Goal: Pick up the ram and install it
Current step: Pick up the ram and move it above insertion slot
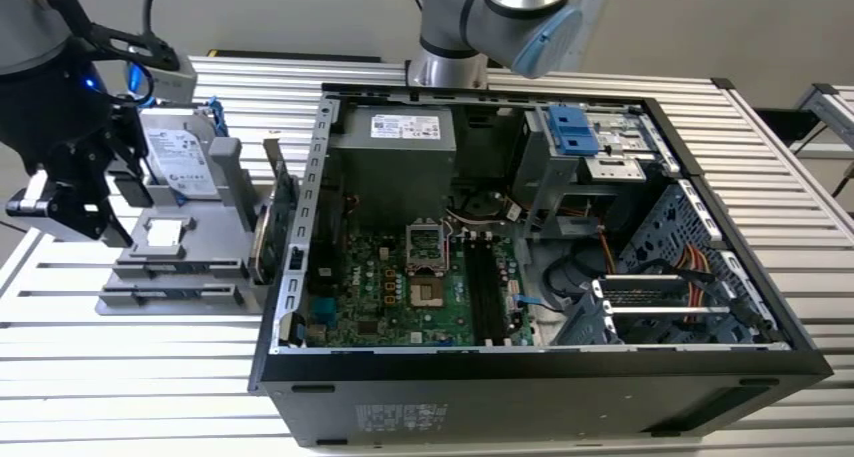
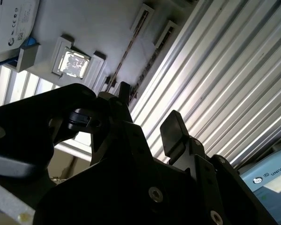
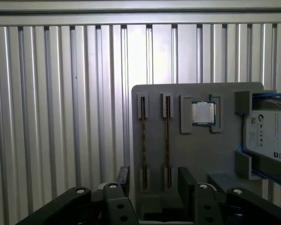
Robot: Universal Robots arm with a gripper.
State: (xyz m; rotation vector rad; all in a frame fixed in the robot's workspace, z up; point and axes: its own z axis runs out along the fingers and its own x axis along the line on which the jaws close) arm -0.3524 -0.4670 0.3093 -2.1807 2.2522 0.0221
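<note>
Just beyond the spread claw [image 3: 154, 171], both rams [image 3: 144, 136]

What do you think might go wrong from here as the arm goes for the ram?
Two thin dark ram sticks stand edge-on in neighbouring slots of the grey holder, and the open black gripper seems to span both, so it may catch two. The square silver processor chip and silver hard drive sit beside them; a sideways drift could knock either.
</note>
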